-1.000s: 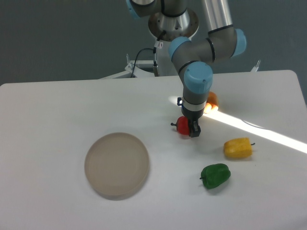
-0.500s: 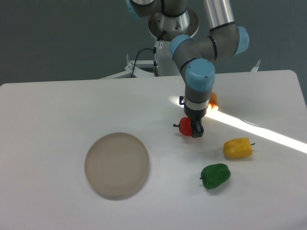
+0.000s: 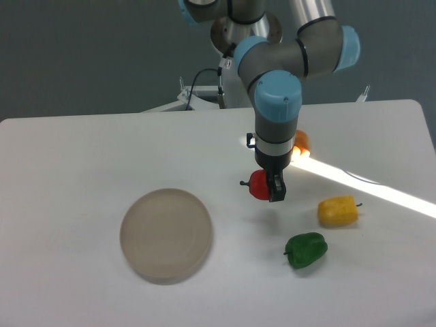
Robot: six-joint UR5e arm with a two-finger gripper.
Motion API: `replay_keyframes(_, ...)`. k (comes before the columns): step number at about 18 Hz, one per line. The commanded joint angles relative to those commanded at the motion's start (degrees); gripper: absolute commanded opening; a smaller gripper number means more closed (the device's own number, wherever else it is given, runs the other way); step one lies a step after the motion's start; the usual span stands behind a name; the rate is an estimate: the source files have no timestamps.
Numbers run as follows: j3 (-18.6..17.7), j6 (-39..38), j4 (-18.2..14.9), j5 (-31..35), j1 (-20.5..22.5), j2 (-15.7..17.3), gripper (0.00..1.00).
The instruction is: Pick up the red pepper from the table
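The red pepper (image 3: 259, 184) is small, glossy and red, with its short dark stem pointing left. My gripper (image 3: 268, 187) points straight down and is shut on the red pepper, which sits between the fingers and is partly hidden by the near finger (image 3: 276, 190). The pepper hangs well above the white table (image 3: 82, 157), with a faint shadow under it.
A round beige plate (image 3: 165, 234) lies at the front left. A yellow pepper (image 3: 338, 210) and a green pepper (image 3: 306, 249) lie to the right and front right of the gripper. An orange object (image 3: 300, 142) sits behind the arm in a bright strip of light.
The gripper has risen with the red pepper in it and shifted slightly left and toward the camera. The other peppers and the plate have not moved.
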Motion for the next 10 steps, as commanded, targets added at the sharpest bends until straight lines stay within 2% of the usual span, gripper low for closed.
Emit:
replay_keyframes(6,2.1,0.5,-0.1,1.5,0.1,-1.2,0.59)
replay_keyframes(10,2.3,0.2,0.1,1.5,-0.1,-1.8,0.58)
